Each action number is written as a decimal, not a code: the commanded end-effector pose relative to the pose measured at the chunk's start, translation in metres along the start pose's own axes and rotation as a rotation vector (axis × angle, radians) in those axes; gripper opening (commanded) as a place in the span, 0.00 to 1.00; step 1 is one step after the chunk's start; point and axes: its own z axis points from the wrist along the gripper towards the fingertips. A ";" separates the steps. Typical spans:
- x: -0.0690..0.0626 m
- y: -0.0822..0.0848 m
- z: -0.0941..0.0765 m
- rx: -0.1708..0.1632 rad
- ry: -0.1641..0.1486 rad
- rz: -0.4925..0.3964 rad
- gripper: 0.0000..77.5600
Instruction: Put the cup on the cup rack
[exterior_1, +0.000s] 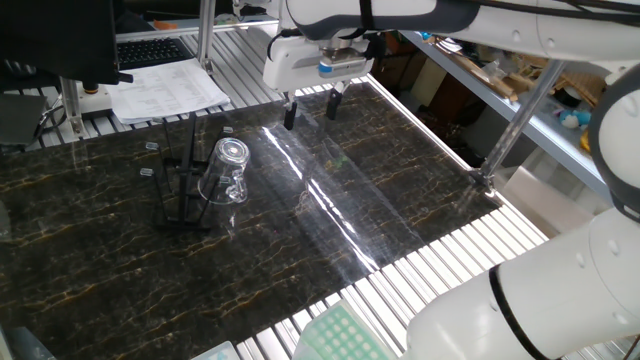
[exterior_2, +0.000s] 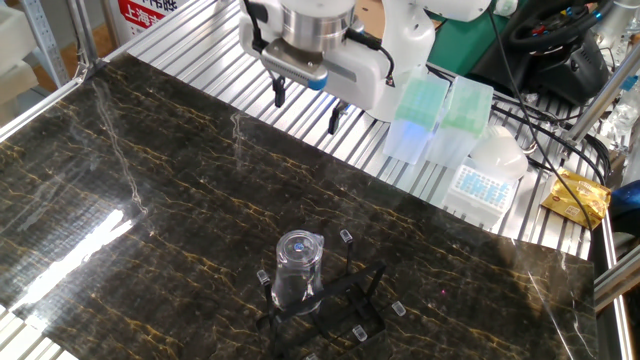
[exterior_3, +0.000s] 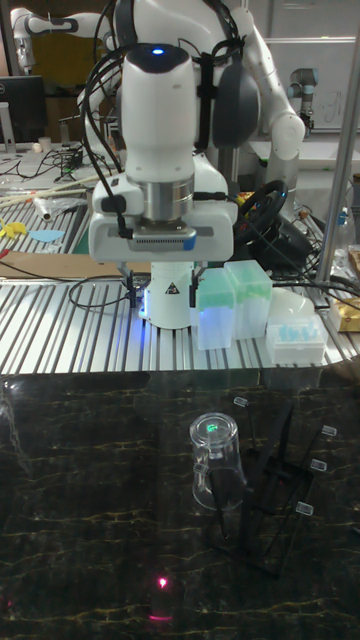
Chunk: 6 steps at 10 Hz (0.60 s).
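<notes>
The cup (exterior_1: 224, 172) (exterior_2: 293, 268) (exterior_3: 217, 462) is a clear glass hanging upside down, tilted, on a prong of the cup rack (exterior_1: 178, 185) (exterior_2: 335, 300) (exterior_3: 278, 490), a black wire stand with pale prong tips on the dark marble tabletop. My gripper (exterior_1: 311, 109) (exterior_2: 305, 104) (exterior_3: 166, 288) is open and empty, well above the table and off to the side of the rack, over the table's far edge. Nothing sits between its black fingers (exterior_1: 290, 116).
Green and blue pipette tip boxes (exterior_2: 430, 115) (exterior_3: 245, 300) lie on the slatted metal bench behind the marble top (exterior_2: 150, 200). Papers and a keyboard (exterior_1: 160, 85) sit past the rack. Metal frame posts (exterior_1: 515, 120) stand at the table's corners.
</notes>
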 end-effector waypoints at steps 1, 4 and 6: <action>0.002 0.000 -0.002 0.001 -0.006 0.013 1.00; 0.007 -0.001 -0.006 0.000 -0.033 0.039 1.00; 0.008 -0.002 -0.007 0.002 -0.037 0.044 1.00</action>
